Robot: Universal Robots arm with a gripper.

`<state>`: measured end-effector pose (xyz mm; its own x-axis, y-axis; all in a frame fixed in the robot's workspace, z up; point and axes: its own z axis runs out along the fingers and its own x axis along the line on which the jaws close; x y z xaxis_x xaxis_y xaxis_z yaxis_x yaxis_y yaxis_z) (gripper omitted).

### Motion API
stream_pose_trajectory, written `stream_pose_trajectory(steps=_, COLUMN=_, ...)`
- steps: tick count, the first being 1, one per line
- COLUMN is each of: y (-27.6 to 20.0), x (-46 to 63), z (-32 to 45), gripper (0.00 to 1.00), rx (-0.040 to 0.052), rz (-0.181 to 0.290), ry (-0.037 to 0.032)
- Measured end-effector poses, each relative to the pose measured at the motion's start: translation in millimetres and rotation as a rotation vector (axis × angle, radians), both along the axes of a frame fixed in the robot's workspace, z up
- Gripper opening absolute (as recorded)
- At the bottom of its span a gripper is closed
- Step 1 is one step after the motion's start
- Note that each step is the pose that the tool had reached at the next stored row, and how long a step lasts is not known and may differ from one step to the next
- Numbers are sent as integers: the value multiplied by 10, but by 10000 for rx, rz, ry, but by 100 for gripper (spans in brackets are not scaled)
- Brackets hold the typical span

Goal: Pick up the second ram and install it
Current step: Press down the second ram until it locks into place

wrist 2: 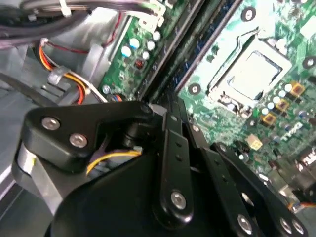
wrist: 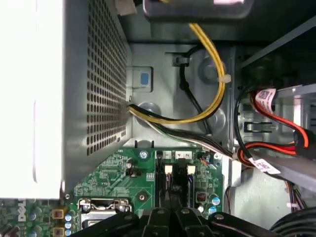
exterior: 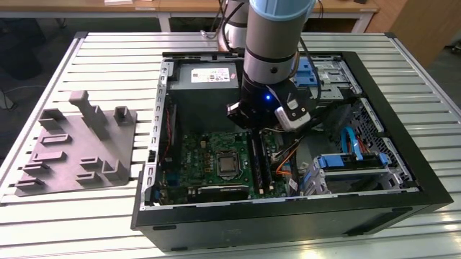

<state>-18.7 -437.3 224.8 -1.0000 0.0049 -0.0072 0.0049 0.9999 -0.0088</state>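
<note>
- Hanging inside the open computer case (exterior: 421, 186), the gripper (exterior: 253, 128) sits just beside the CPU socket (exterior: 228, 163), on the socket's side towards the exterior view's right.
- It is directly over the far end of the long black memory slots (exterior: 256, 162), which run alongside the socket.
- In the second wrist view, the gripper (wrist 2: 170, 106) points down into the slot bank next to the CPU socket (wrist 2: 249, 74). Its black linkages draw together towards the tip.
- The claw is closed, but the gripper's own body gets in the way at the tip, so it cannot be told whether it is gripping anything.
- The second ram (wrist 2: 202, 47) appears as a thin, narrow, dark strip seen edge-on with a blue-green tint. It lies along the slot bank just beside the socket, starting at the gripper's tip.
- Whether the second ram is fully seated cannot be told.
- In the first wrist view, the gripper (wrist: 168, 217) is just beside the socket (wrist: 101, 207), with the slot ends ahead of it.
- The green motherboard (exterior: 198, 156) surrounds the socket.
- A perforated metal box (wrist: 98, 74) and a yellow cable (wrist: 217, 94) lie beyond the socket.
- A grey moulded fixture (exterior: 72, 145) rests on the slatted table (exterior: 115, 48), well apart from the socket and outside the case.
</note>
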Motion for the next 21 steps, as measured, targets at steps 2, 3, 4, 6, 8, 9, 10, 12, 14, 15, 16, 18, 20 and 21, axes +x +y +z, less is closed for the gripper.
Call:
stream_pose_trajectory(steps=2, y=-58, x=-4, z=1, gripper=10, rx=-39, rz=1, ry=1)
stream_pose_trajectory(steps=3, y=-93, x=-8, z=1, gripper=10, rx=-51, rz=0, ry=1)
stream_pose_trajectory(steps=4, y=-127, x=-11, z=1, gripper=10, rx=-58, rz=0, ry=1)
stream_pose_trajectory(steps=6, y=-195, x=-16, z=-1, gripper=10, rx=-73, rz=0, ry=1)
stream_pose_trajectory(steps=8, y=-266, x=-17, z=-1, gripper=10, rx=-89, rz=0, ry=1)
stream_pose_trajectory(steps=9, y=-302, x=-18, z=-3, gripper=10, rx=-97, rz=0, ry=0)
stream_pose_trajectory(steps=10, y=-338, x=-18, z=-5, gripper=10, rx=-110, rz=0, ry=1)
stream_pose_trajectory(steps=12, y=-400, x=-17, z=-12, gripper=10, rx=-161, rz=1, ry=11)
stream_pose_trajectory(steps=14, y=-440, x=-18, z=-19, gripper=10, rx=-257, rz=1, ry=21)
stream_pose_trajectory(steps=15, y=-457, x=-18, z=-23, gripper=10, rx=-319, rz=2, ry=26)
stream_pose_trajectory(steps=16, y=-474, x=-18, z=-25, gripper=10, rx=-378, rz=3, ry=29)
stream_pose_trajectory(steps=18, y=-524, x=-18, z=-29, gripper=10, rx=-465, rz=3, ry=30)
stream_pose_trajectory(steps=20, y=-596, x=-18, z=-32, gripper=10, rx=-504, rz=3, ry=30)
stream_pose_trajectory(steps=21, y=-635, x=-18, z=-33, gripper=10, rx=-520, rz=2, ry=30)
